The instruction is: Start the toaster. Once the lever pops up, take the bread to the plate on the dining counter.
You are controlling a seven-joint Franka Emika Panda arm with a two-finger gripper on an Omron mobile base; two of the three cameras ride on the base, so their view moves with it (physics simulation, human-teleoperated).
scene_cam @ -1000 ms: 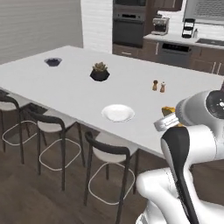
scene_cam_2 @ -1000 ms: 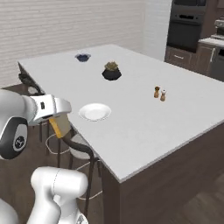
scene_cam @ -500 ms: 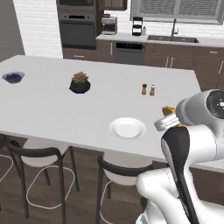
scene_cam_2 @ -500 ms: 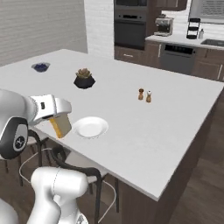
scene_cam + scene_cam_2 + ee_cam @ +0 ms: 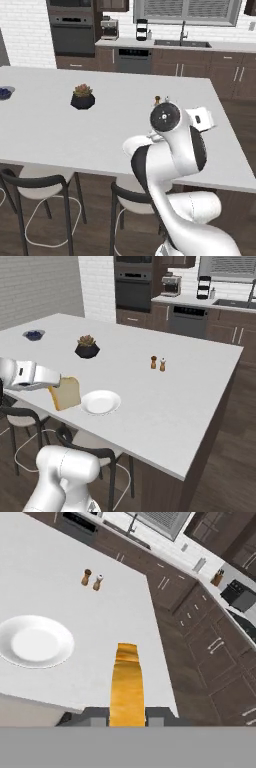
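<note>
Over the dining counter (image 5: 165, 401) edge, the bread (image 5: 65, 393) hangs just beside the plate (image 5: 101, 402); gripper (image 5: 127, 716) clamped tight on the slice's top edge.

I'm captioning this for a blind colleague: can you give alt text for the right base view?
The gripper holds the bread upright just left of the empty white plate on the dining counter. Beyond sit a potted succulent, two shakers and a dark blue bowl.
</note>
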